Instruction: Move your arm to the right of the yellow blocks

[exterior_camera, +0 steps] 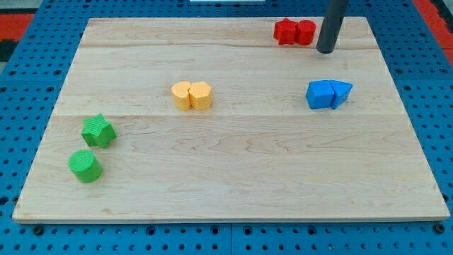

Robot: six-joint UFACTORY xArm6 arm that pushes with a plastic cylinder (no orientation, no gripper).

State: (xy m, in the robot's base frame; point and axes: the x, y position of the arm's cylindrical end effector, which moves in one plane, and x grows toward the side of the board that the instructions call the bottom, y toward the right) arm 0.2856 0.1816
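Dark and straight, the rod is entering from the top edge of the frame at upper right, and my tip (325,50) is resting on the wooden board (233,177) just to the right of the two red blocks (295,32). No jaws are fitted to this arm, so nothing is being grasped or released; the rod is simply standing beside the blocks. Whether it is touching the nearer red block I cannot tell. The red pair is sitting side by side, touching, near the board's top edge.

Below my tip, in the right half of the frame, a blue cube (320,94) is lying against a blue wedge-like block (341,93).

The two yellow blocks (191,95) are lying together near the centre of the frame, slightly left of the middle, pressed against each other. My tip is standing well apart from them, to their upper right.

At lower left, a green star-shaped block (98,131) is sitting just above a green cylinder (85,166). Around the board, a blue perforated surface (21,85) is showing.
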